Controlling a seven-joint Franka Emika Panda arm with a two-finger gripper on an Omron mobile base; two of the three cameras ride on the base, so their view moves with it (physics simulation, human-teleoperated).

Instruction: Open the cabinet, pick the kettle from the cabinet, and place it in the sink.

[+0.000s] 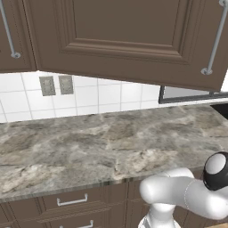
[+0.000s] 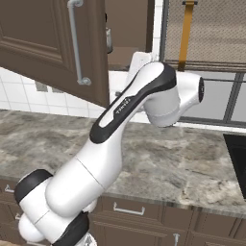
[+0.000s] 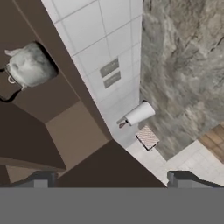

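The cabinet stands open, its dark brown door (image 1: 129, 40) swung out over the counter and its grey bar handle (image 1: 213, 44) at the right. In the right base view the door (image 2: 48, 43) hangs at the left, and my arm (image 2: 129, 105) reaches up toward the opening beside it. The white-grey kettle (image 3: 28, 65) rests on a shelf inside the cabinet, at the upper left of the hand view. My gripper (image 3: 111, 181) is open and holds nothing, well apart from the kettle. A corner of the black sink (image 2: 238, 158) shows at the right.
A grey marble counter (image 1: 89, 147) runs below the cabinet, with brown drawer fronts (image 1: 71, 202) under its edge. Two wall outlets (image 1: 55, 84) sit on the white tiles. A paper towel roll (image 3: 140, 113) and a small checked item (image 3: 147, 136) lie near the wall.
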